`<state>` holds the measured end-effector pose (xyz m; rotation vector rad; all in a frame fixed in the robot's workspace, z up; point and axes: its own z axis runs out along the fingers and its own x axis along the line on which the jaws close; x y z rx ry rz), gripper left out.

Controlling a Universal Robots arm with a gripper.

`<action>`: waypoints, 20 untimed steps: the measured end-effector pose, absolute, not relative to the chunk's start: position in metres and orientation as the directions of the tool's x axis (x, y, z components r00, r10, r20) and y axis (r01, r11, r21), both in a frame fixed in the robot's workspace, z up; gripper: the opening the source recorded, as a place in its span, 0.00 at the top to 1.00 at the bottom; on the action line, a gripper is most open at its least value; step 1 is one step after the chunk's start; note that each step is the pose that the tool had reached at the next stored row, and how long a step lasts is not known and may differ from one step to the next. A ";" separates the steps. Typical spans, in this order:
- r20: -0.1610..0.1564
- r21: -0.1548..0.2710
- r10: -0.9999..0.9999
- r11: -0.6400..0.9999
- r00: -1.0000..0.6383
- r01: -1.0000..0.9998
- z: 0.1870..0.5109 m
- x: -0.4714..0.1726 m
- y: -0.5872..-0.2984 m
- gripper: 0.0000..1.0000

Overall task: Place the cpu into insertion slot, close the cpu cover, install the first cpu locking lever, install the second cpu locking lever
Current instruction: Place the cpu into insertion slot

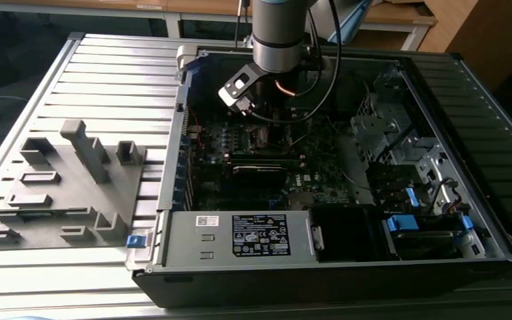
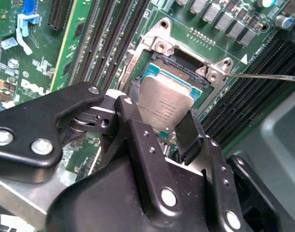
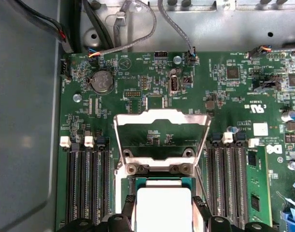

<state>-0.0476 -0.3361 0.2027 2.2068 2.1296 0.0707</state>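
1. Clamps the cpu (image 2: 162, 101) by two opposite edges with the gripper (image 2: 161, 116), metal top facing up.
2. Holds it right at the insertion slot (image 2: 181, 67), slightly tilted in the second wrist view; impossible to tell whether seated.
3. Leaves the cpu cover (image 3: 160, 116) standing open behind the slot, green board visible through its cut-out.
4. Hemmed in on both sides by long black memory slots (image 3: 84, 188), with a thin metal rod (image 2: 263, 76) beside one corner bracket.
5. Further off on the board: a round coin cell (image 3: 102, 81) and loose cables (image 3: 181, 31).
6. Reaches with the arm (image 1: 279, 33) from above into an opened computer case (image 1: 327, 287), over the motherboard.
7. Laid on a slatted metal table (image 1: 105, 73), with a grey fixture tray (image 1: 69, 180) at the exterior view's left and wooden furniture (image 1: 469, 27) behind.
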 end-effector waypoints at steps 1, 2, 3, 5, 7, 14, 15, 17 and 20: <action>-0.018 0.085 0.999 -0.035 0.036 0.996 0.203 -0.048 -0.336 0.46; -0.018 0.085 0.999 -0.035 0.036 0.996 0.202 -0.048 -0.336 0.46; -0.018 0.085 0.999 -0.035 0.036 0.996 0.202 -0.048 -0.335 0.46; -0.018 0.085 0.999 -0.035 0.036 0.996 0.201 -0.048 -0.335 0.46; -0.018 0.085 0.999 -0.035 0.036 0.996 0.199 -0.048 -0.335 0.46; -0.016 0.085 0.999 -0.035 0.036 0.996 0.198 -0.049 -0.335 0.46; -0.016 0.085 0.999 -0.035 0.036 0.996 0.197 -0.049 -0.335 0.46; -0.016 0.085 0.999 -0.035 0.036 0.996 0.196 -0.049 -0.335 0.46; -0.016 0.085 0.999 -0.035 0.036 0.996 0.196 -0.049 -0.335 0.46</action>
